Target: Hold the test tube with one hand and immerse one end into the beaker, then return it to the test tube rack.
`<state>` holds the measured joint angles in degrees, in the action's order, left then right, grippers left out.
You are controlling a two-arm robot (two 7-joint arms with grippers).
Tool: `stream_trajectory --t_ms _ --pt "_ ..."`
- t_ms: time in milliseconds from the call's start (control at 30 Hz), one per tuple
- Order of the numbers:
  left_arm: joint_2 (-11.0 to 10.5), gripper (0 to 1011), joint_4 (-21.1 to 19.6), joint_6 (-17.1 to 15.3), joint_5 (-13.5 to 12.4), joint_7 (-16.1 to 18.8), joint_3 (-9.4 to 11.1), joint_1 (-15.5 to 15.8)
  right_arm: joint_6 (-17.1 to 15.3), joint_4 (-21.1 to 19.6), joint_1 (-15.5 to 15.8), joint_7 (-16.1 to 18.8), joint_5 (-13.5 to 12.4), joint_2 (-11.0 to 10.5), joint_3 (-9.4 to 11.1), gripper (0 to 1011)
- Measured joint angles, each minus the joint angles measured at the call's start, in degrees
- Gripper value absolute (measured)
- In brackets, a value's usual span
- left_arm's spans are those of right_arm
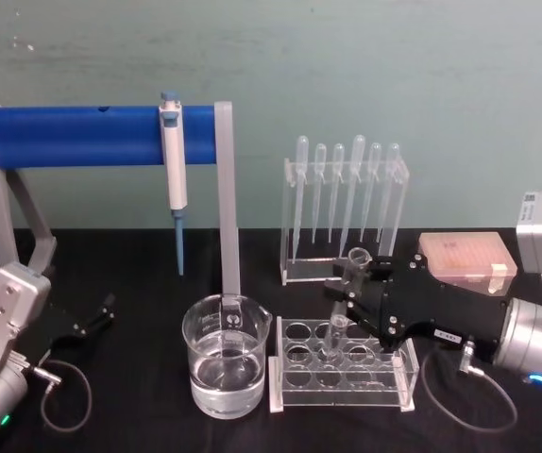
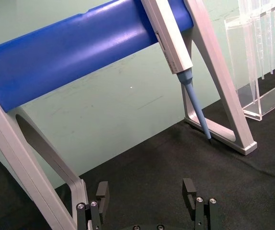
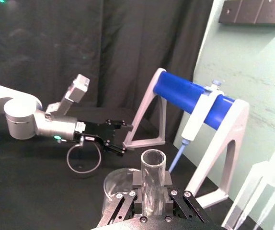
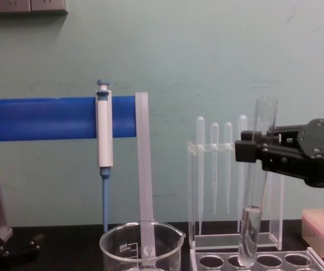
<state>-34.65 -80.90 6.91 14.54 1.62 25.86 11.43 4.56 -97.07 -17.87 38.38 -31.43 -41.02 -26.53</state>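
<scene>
My right gripper (image 1: 345,288) is shut on the test tube (image 1: 347,294), a clear glass tube held near its upper half, mouth up and slightly tilted. In the chest view the test tube (image 4: 256,186) hangs from the right gripper (image 4: 252,151) with its rounded bottom at a hole of the clear rack (image 4: 275,262). The right wrist view shows the tube's open mouth (image 3: 153,165) between the fingers (image 3: 137,184). The beaker (image 1: 226,363), holding clear liquid, stands left of the rack; its rim and spout show in the chest view (image 4: 142,243). My left gripper (image 1: 96,319) rests open at the far left, also seen in its wrist view (image 2: 146,191).
A blue-barred stand (image 1: 101,135) carries a white-and-blue pipette (image 1: 173,175) behind the beaker. A clear holder with several plastic pipettes (image 1: 345,203) stands behind the rack (image 1: 342,377). A pinkish tip box (image 1: 466,260) sits at the right, behind my right arm.
</scene>
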Motion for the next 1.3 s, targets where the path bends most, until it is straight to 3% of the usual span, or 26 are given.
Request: stream_trajectory --t_ms 300,1300 --pt "0.0 1000 0.0 0.0 0.0 0.0 0.0 0.0 1.3 2.5 0.3 0.7 0.9 1.3 0.7 227" --pt "0.0 1000 0.0 0.0 0.0 0.0 0.0 0.0 4.7 9.9 0.0 3.6 1.6 5.0 0.4 227"
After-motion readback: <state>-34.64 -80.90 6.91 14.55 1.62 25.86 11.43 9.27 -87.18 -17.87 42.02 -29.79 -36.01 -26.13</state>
